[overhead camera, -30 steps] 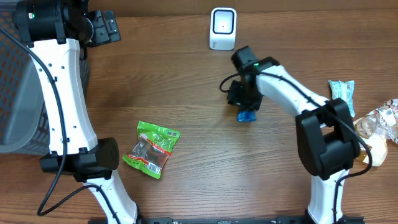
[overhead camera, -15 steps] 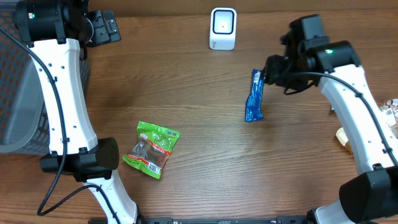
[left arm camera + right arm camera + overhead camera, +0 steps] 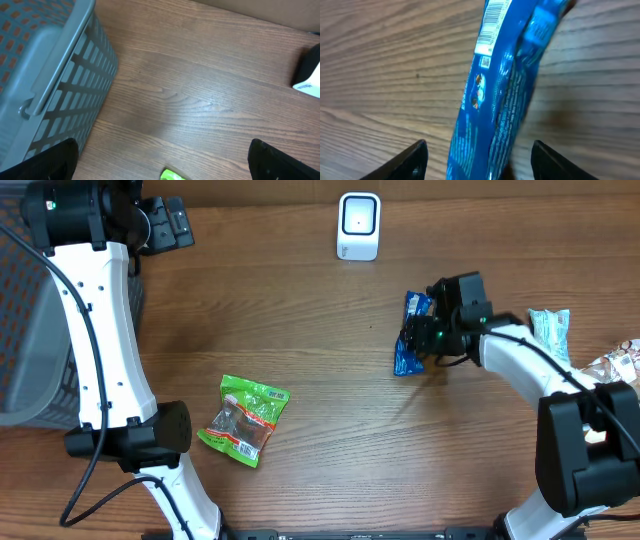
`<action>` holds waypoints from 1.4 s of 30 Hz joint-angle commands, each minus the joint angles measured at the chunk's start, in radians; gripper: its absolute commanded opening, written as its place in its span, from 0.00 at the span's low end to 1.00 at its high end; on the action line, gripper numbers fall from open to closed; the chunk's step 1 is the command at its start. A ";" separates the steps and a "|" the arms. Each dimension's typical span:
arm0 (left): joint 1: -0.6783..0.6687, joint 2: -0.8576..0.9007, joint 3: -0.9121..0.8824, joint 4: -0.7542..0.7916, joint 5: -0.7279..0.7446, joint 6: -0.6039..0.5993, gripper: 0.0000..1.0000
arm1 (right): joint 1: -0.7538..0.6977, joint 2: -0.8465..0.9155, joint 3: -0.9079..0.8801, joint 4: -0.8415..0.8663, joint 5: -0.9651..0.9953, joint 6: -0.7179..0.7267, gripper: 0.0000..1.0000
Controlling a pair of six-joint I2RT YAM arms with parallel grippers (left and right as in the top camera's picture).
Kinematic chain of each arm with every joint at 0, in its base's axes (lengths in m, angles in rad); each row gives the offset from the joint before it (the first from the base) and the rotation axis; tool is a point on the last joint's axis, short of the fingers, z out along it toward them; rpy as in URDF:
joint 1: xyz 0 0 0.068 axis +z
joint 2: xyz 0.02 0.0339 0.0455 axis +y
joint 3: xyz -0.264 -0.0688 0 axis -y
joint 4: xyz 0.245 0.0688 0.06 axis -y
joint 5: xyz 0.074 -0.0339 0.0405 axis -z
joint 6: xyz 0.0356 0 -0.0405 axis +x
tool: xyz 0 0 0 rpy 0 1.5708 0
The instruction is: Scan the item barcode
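Note:
A blue snack packet (image 3: 408,338) rests on the wooden table right of centre, its long side running front to back. In the right wrist view the blue packet (image 3: 495,100) shows a white barcode (image 3: 491,24) near its far end. My right gripper (image 3: 428,340) is low at the packet; in its own view the right gripper (image 3: 480,162) stands open, with a gap between the wrapper and each finger. The white scanner (image 3: 359,225) stands at the back centre. My left gripper (image 3: 165,225) hangs open at the back left, holding nothing.
A green snack packet (image 3: 245,418) lies front left of centre; its tip (image 3: 170,175) shows in the left wrist view. A grey basket (image 3: 30,340) fills the left edge. A teal packet (image 3: 550,330) and other wrapped snacks (image 3: 610,375) lie at the right edge.
The right jaws have widened and let go of the blue packet. The right arm swung away to the back right, then came back down beside the packet. The left arm has not moved.

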 commanded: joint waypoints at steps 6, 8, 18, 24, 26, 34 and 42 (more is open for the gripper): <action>-0.006 -0.024 0.010 0.001 -0.003 0.013 1.00 | 0.014 -0.003 -0.098 0.118 -0.070 -0.016 0.62; -0.006 -0.024 0.010 0.001 -0.003 0.013 1.00 | 0.026 0.014 -0.098 0.131 -0.069 -0.012 0.61; -0.007 -0.024 0.010 0.001 -0.003 0.013 1.00 | 0.059 0.067 -0.098 0.110 -0.051 -0.008 0.29; -0.006 -0.024 0.010 0.001 -0.003 0.013 1.00 | 0.058 0.067 -0.098 0.084 -0.010 0.046 0.04; -0.006 -0.024 0.010 0.001 -0.003 0.013 1.00 | 0.053 0.059 -0.075 0.031 -0.077 0.045 0.04; -0.006 -0.024 0.010 0.001 -0.003 0.013 1.00 | 0.040 -0.003 0.143 -0.326 -0.212 -0.156 0.04; -0.007 -0.024 0.010 0.001 -0.003 0.013 1.00 | 0.103 -0.027 0.440 -0.553 -0.099 -0.370 0.04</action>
